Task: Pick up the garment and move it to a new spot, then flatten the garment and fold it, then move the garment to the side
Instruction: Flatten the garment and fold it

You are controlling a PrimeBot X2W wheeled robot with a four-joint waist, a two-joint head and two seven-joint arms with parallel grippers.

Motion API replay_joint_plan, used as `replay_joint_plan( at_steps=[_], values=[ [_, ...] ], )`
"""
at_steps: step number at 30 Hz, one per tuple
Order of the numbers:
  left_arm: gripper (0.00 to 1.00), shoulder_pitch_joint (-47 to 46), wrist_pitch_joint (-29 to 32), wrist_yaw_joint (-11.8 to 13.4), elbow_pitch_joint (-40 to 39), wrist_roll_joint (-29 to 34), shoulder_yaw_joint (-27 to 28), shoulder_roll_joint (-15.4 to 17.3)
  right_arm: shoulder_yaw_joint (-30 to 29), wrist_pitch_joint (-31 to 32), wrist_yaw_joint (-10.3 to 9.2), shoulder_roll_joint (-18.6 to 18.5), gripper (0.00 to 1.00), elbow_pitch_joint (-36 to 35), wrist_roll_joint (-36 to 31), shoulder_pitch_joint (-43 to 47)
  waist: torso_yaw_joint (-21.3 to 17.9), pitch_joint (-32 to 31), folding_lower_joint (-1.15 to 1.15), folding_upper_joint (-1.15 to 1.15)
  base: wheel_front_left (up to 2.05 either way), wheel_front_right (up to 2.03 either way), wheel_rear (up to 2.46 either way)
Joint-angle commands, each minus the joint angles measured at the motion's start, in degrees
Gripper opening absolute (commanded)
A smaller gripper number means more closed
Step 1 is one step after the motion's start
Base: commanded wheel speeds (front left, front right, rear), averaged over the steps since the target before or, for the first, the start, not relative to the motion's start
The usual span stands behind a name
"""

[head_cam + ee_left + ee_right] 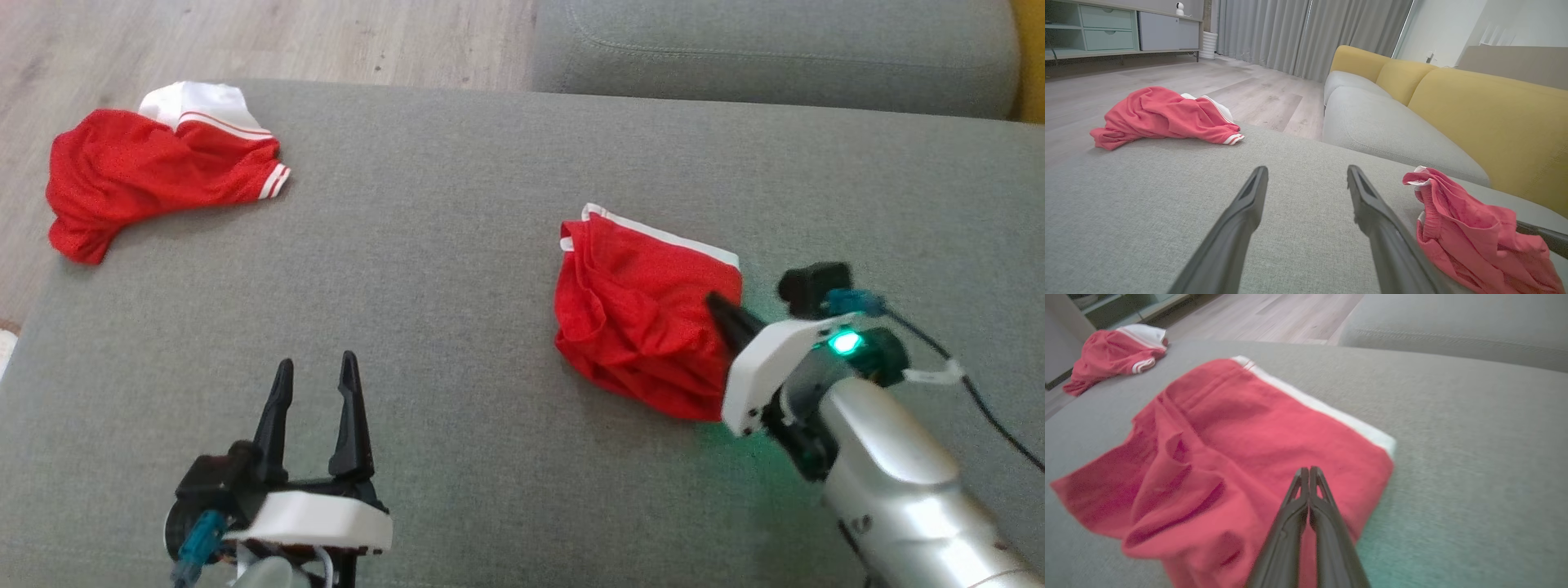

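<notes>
Nearest me, at the lower left of the head view, the left tool (317,361) sits over the grey seat (457,269) with its two dark fingers spread wide and nothing between them. At the lower right the silver forearm (890,482) of the right arm reaches in, a green light (845,341) glowing at its wrist. The right tool (1309,470) has its fingers pressed together tip to tip over the near right part of the red garment (637,327). I cannot tell whether any cloth is caught between them. That garment lies crumpled on the seat, right of centre, with a white band along its far edge and bunched folds on its left side. Well apart from it, at the seat's far left corner, a second red garment (147,171) with white trim lies in a heap. Beyond the seat I see pale wooden floor (245,41) and another grey cushion (775,49), with a yellow backrest (1494,114) behind it.
</notes>
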Motion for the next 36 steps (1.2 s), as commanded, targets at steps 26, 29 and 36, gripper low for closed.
replay_joint_plan(
  at_steps=[26, 29, 36],
  values=[
    [1.0, -3.34, -0.55, 0.25, -0.64, 0.01, 3.36, 0.54, 22.48, -3.11, 0.37, 7.21, 0.08, -0.89, 8.93, -5.39, 1.39, 1.17, 0.0, 0.0, 0.0, 0.0, 0.0],
    [1.0, -3.43, -0.64, -0.1, -0.27, 0.21, 3.72, 0.54, 21.68, -6.89, 0.37, 7.19, 0.6, -0.27, 9.0, -6.42, 0.39, 0.48, 0.0, 0.0, 0.0, 0.0, 0.0],
    [1.0, -3.87, -0.79, -1.75, 0.9, 0.99, 4.3, 0.46, 14.74, -14.74, 0.37, 6.4, 1.0, 1.52, 8.52, -6.12, -2.74, -2.16, 0.0, 0.0, 0.0, 0.0, 0.0]
  ],
)
